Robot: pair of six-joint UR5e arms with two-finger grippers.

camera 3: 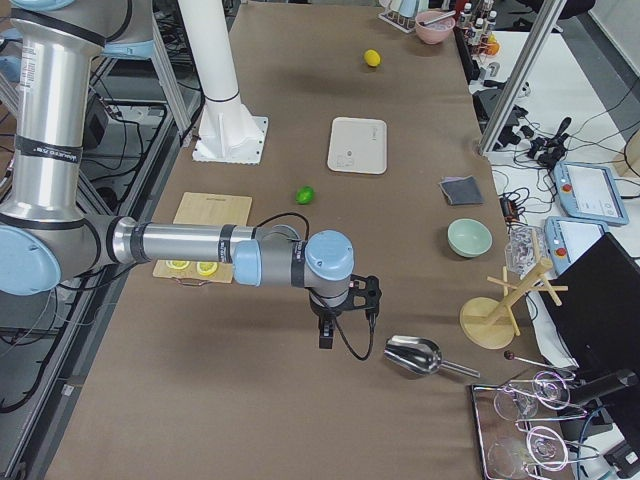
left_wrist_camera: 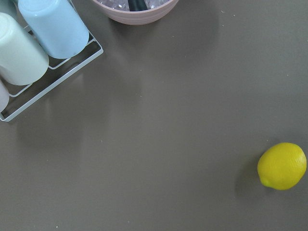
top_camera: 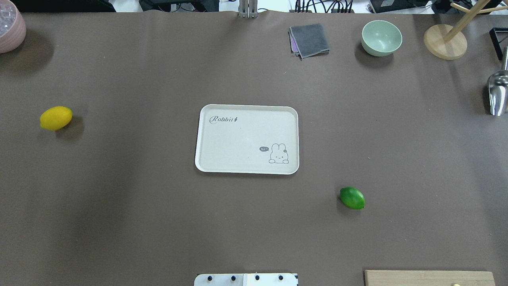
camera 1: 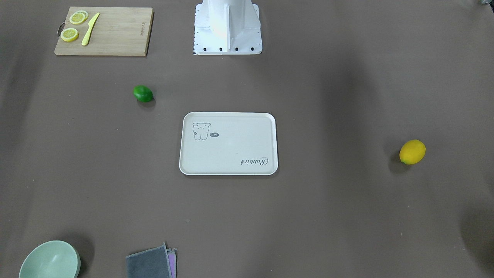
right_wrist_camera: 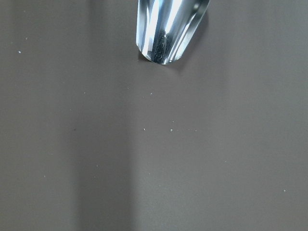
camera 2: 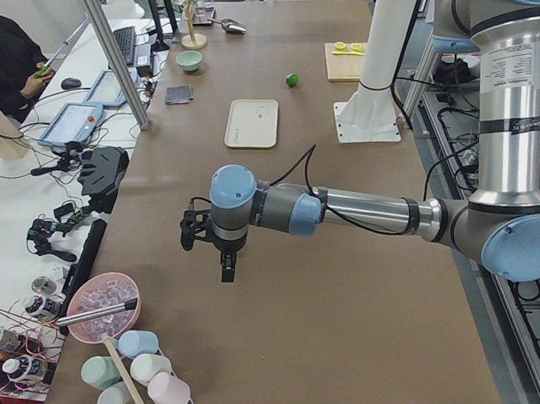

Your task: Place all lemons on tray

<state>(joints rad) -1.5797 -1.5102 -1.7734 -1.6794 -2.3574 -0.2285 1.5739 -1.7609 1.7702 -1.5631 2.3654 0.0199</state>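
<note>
The yellow lemon (camera 1: 412,151) lies alone on the brown table, far to the tray's left in the overhead view (top_camera: 56,118). It shows at the lower right of the left wrist view (left_wrist_camera: 282,165). The green lemon (top_camera: 352,198) lies near the tray's front right corner (camera 1: 143,93). The cream tray (top_camera: 246,135) sits mid-table with nothing on it. My left gripper (camera 2: 228,265) hangs above the table's left end, apart from the yellow lemon. My right gripper (camera 3: 325,335) hangs above the right end near a metal scoop. Both show only in side views; I cannot tell whether they are open.
A bamboo board (camera 1: 115,34) holds lemon slices and a yellow knife. A green bowl (top_camera: 381,37), grey cloth (top_camera: 309,39), wooden stand (top_camera: 444,41) and metal scoop (top_camera: 498,93) lie at the far and right sides. A pink bowl (top_camera: 10,26) and cup rack (left_wrist_camera: 48,72) stand at the left end.
</note>
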